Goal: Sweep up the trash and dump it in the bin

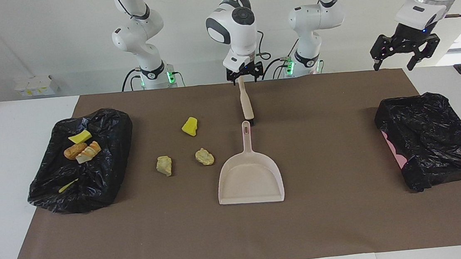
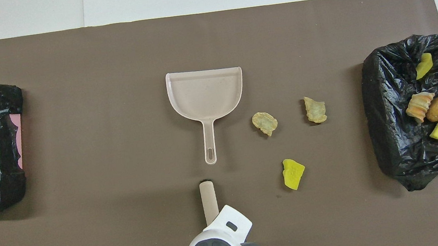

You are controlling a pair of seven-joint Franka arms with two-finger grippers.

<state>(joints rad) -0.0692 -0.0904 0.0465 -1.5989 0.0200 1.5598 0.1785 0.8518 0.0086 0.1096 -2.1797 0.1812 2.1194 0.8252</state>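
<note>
Right gripper (image 1: 244, 77) over the brush (image 1: 246, 103)

Its fingers straddle the handle's top; grip unclear. Left gripper (image 1: 404, 53) waits, spread wide. Three trash lumps (image 1: 204, 156) lie beside the dustpan (image 1: 250, 178).

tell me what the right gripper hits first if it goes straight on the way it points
Pointing down, the right gripper would most likely first meet the beige handle lying on the brown mat. How much gap remains is unclear.

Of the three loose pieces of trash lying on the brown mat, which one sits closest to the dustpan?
The pale beige chunk beside the dustpan. The second beige chunk lies toward the right arm's end; the yellow sponge bit lies nearer the robots.
</note>
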